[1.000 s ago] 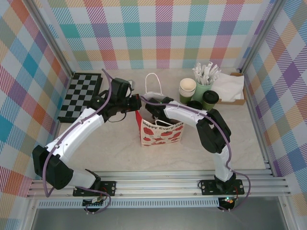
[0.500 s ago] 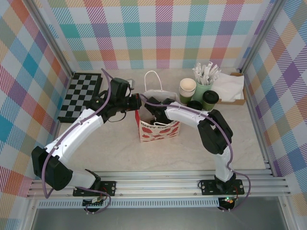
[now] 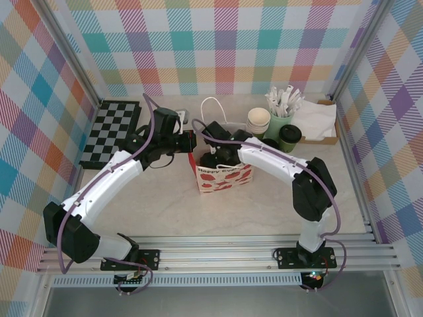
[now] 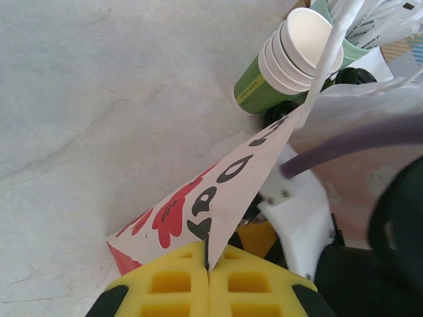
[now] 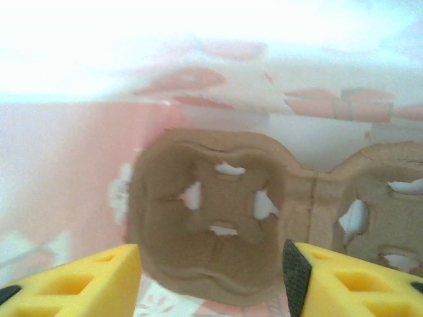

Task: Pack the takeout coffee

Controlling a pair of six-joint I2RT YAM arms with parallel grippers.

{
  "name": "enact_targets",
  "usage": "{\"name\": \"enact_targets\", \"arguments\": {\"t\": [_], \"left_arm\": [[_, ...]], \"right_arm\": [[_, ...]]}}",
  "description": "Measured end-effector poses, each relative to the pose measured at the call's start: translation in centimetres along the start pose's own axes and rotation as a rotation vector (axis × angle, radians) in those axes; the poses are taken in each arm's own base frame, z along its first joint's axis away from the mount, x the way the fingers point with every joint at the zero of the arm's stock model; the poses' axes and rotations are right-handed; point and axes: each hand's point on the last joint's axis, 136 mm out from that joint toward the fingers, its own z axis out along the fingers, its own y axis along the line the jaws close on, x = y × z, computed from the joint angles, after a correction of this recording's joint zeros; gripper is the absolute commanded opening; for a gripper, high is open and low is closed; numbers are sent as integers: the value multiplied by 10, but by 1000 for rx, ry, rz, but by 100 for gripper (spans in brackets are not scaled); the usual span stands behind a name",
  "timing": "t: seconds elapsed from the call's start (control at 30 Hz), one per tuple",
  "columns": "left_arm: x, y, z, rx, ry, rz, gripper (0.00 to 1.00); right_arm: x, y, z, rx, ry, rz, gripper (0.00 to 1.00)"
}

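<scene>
The table (image 3: pixel 165 205) spreads pale and marbled under both arms. On it, directly around the right claw (image 5: pixel 211 281), stands the paper bag (image 3: pixel 223 179), white with red strawberries. This claw reaches down inside the bag with its yellow fingers (image 5: pixel 79 274) spread well apart and nothing between them. Just below it on the bag's floor lies a brown cardboard cup carrier (image 5: pixel 211 211) with its nearest pocket empty.

The left claw (image 4: pixel 208 267) is pressed fully together on the bag's upper edge at the left side, with the paper pinched flat between its pads. A black-and-white checkerboard (image 3: pixel 112 132) lies well to the left of that claw.

Outside the bag, to the right of the right claw and a little beyond it, stands a cluster of cups. There is a pale-green cup of white-wrapped sticks (image 3: pixel 280 119), a stack of lidless green and white cups (image 3: pixel 258 123), and the takeout coffee (image 3: pixel 289 137), dark green with a black lid. The coffee stands upright on the table, clear of both claws, just beside the stick cup.
</scene>
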Motion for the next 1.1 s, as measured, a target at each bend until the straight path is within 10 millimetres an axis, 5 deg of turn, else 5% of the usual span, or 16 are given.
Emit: {"name": "enact_targets", "arguments": {"t": [0.3,0.57,0.83,1.1], "left_arm": [[2,3,2,-17,14,1,0],[-11,2,-3,-32,-25,3,0],[-4,13,2,-89,0,1,0],[-4,13,2,-93,0,1,0]], "right_arm": [[-23,17,-41,-76,-109,-24,100],[-35,19,-72,-78,-186,-26,100],[-63,25,-135,-135,-424,-45,100],[-62,13,-166,-119,-577,-84,100]]}}
